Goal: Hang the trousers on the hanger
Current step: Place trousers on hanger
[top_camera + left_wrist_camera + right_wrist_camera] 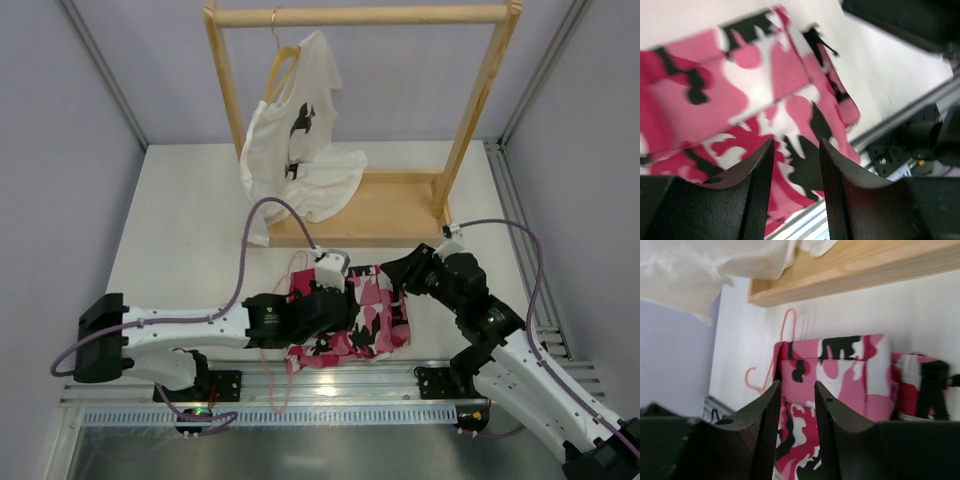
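The trousers [365,318], in pink, white and black camouflage print, lie folded in a flat bundle on the white table near its front edge. The hanger [786,325], of thin pink wire, sticks out at the bundle's left side with its curled hook on the table; its wire also shows past the far and near edges, and the rest is hidden by the cloth. In the top view a bit of its wire [292,268] shows by the left arm. My left gripper [340,305] hovers over the trousers [740,100], open [796,142] and holding nothing. My right gripper [392,280] is at their far right corner, open [796,384] and holding nothing, facing the trousers [840,370].
A wooden rack [360,15] stands at the back on a wooden base [390,210]. A white T-shirt [300,140] with a black print hangs from it on a wooden hanger [283,65], its hem on the base. A metal rail [330,385] runs along the near table edge.
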Controlling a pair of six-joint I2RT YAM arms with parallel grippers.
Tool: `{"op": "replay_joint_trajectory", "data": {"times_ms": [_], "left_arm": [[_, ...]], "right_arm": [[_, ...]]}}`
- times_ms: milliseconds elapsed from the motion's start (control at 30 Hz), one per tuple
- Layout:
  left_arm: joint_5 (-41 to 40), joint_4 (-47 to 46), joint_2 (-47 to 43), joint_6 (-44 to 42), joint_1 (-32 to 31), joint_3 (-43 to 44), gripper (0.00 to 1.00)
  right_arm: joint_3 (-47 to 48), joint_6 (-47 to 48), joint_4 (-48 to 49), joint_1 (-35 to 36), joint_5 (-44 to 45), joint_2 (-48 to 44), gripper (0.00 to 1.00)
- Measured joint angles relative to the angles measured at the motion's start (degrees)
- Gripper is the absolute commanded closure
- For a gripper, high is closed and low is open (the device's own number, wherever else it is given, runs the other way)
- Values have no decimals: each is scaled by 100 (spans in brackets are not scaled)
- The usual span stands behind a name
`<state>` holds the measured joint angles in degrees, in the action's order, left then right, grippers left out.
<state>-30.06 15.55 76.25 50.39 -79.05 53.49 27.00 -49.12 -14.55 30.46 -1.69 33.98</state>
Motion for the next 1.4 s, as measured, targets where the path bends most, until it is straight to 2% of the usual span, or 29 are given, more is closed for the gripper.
{"op": "replay_joint_trajectory", "data": {"times_ms": [100, 200, 333, 400, 533, 633, 767, 933, 1067, 1200, 1300, 1400], "left_arm": [[-33, 299, -636, 190, 448, -258, 57], [-44, 737, -1290, 516, 721, -629, 55], [-55, 1561, -1947, 1145, 1084, -1180, 50], [-46, 1851, -2162, 1399, 1340, -1453, 50], [-2, 2280, -2695, 1631, 1908, -1969, 54], [164, 2236, -2916, 1641, 2127, -2107, 55], [404, 1961, -2675, 1593, 2144, -2105, 54], [719, 1668, -1786, 1502, 2273, -2094, 55], [1073, 1279, -1193, 1408, 2625, -2096, 56], [1294, 1051, -1058, 1340, 2868, -2096, 55], [1351, 946, -1084, 1292, 2951, -2096, 55], [1423, 898, -1141, 1178, 2966, -2090, 55]], "right_arm": [[-138, -2, 828, -4, -737, 658, 66], [-822, -127, 1652, -4, -1113, 1217, 66], [-2205, -378, 2153, -7, -1209, 931, 66], [-2131, -175, 1965, -4, -1187, 627, 66], [-1349, 398, 1185, -7, -1193, 387, 65], [-557, 656, 1016, -9, -1665, 509, 65], [-210, 629, 1773, 293, -2343, 879, 62], [-243, 415, 2686, 1757, -2514, 2006, 62], [-999, 55, 4236, 2376, -2568, 3394, 62], [-1991, -278, 5176, 2406, -2612, 4197, 62], [-1945, -216, 5235, 2452, -2610, 4098, 62], [-1526, 22, 4236, 2557, -2457, 3519, 62]]}}
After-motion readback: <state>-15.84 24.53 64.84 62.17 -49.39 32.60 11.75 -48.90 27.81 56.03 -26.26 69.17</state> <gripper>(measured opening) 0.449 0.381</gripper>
